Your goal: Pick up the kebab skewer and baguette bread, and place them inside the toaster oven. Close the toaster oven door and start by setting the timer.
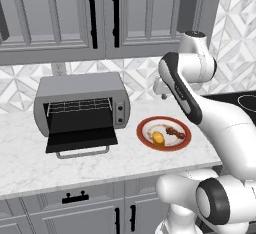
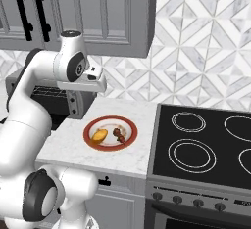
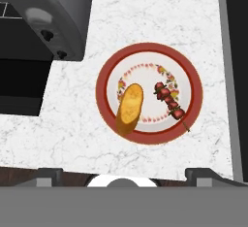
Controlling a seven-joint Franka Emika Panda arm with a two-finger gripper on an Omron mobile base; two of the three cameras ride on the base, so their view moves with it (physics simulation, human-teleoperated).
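The kebab skewer (image 3: 169,100) lies on the right half of a red-rimmed plate (image 3: 193,80), its stick end reaching over the rim. The baguette bread (image 3: 130,108) lies on the left half of the same plate, apart from the skewer, one end overlapping the rim. The plate sits on the marble counter (image 1: 30,163), between the toaster oven (image 1: 80,98) and a black stovetop (image 2: 206,145). The toaster oven door (image 1: 82,138) is folded down flat, exposing the wire rack (image 1: 80,105) and black interior. The gripper (image 2: 96,83) hangs high above the plate, facing down, fingers released and spread wide, grasping nothing.
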